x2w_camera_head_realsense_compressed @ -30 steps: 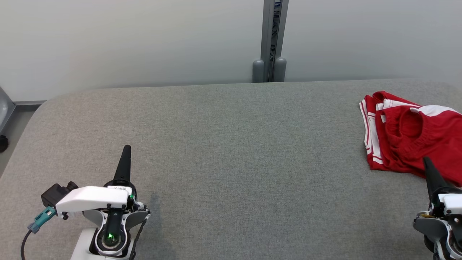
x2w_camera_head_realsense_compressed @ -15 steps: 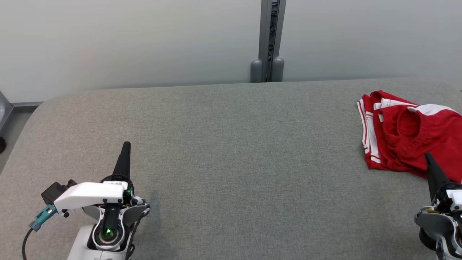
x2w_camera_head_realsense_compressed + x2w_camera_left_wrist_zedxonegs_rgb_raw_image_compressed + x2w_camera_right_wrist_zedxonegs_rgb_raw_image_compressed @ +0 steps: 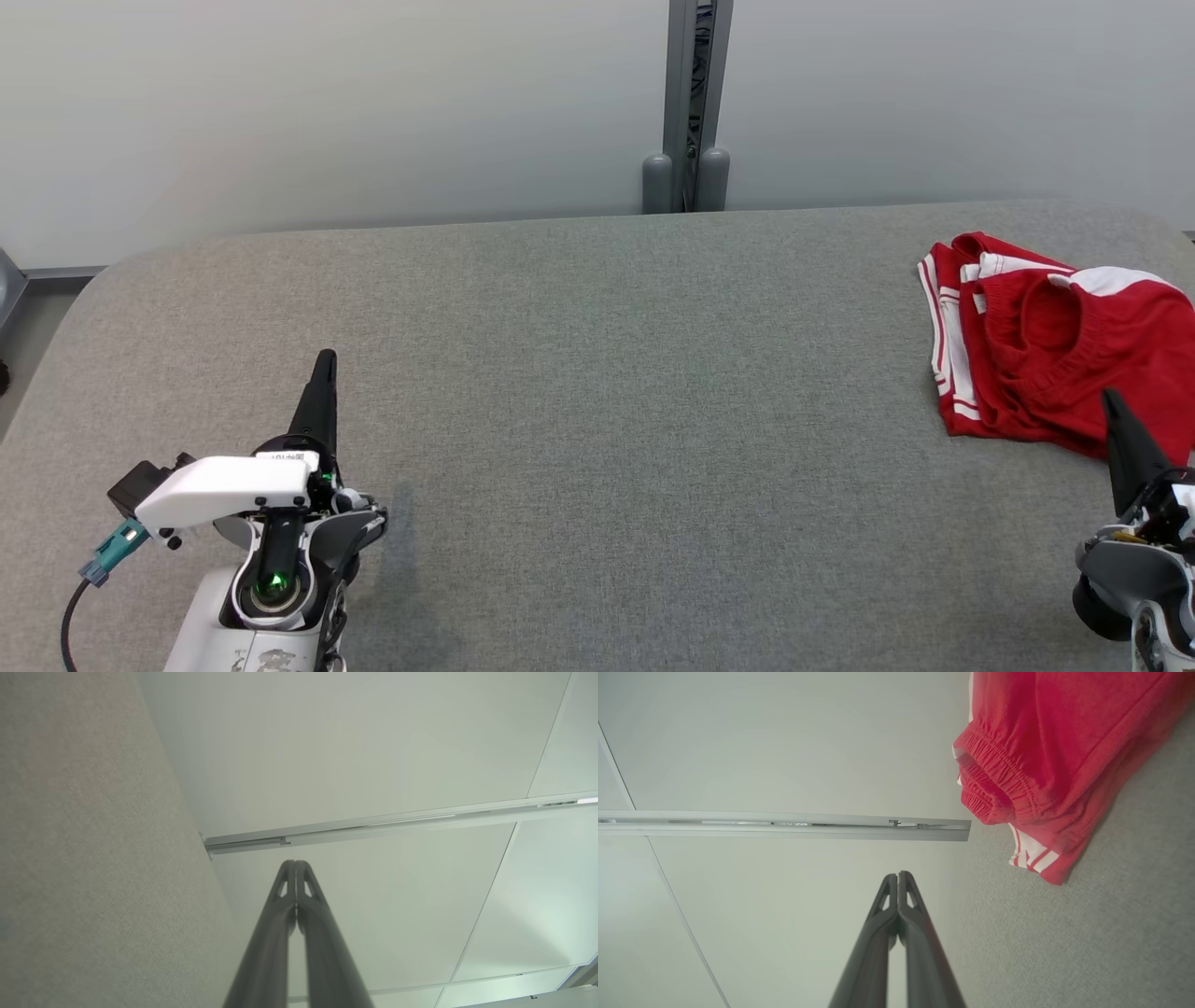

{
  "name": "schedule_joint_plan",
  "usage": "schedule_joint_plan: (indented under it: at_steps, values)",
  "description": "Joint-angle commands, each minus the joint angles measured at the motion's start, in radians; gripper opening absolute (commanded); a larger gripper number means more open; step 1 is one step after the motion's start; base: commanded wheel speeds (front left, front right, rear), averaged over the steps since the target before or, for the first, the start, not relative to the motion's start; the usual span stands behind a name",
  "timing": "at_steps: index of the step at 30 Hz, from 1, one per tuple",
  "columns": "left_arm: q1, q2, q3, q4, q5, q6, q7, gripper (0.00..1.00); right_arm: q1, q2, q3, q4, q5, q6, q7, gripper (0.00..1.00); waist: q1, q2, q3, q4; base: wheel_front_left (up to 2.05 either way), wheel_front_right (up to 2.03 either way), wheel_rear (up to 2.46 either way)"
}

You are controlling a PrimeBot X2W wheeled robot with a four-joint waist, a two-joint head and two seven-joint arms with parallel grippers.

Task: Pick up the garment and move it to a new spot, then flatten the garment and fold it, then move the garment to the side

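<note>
The garment (image 3: 1055, 350) is a pair of red shorts with white side stripes and an elastic waistband, lying folded at the far right of the grey table (image 3: 597, 392). In the right wrist view the garment (image 3: 1045, 760) fills the upper right. My right gripper (image 3: 1113, 403) is shut and empty, its tip just in front of the garment's near edge; its fingertips (image 3: 898, 877) are pressed together. Low on the left side of the table, my left gripper (image 3: 325, 359) is shut on nothing and far from the garment, its fingers (image 3: 295, 864) closed tip to tip.
A pale wall with a grey metal post (image 3: 686, 103) stands behind the table. The table's rounded left edge (image 3: 56, 317) drops to the floor. Open grey cloth surface stretches between the two arms.
The head camera has shifted, so the whole picture slid slightly left. Both arms sit a little higher in view; the garment lies as before.
</note>
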Motion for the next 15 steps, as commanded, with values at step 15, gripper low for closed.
schedule_joint_plan:
  at_steps: [15]
  values:
    - [-0.026,0.005,0.005,0.008,-0.040,-0.007,0.009,0.00,-0.018,0.001,-0.014,0.009,0.042,0.000,0.020,0.00,0.0000,0.0000,0.000,-0.003,0.00,0.00,0.00]
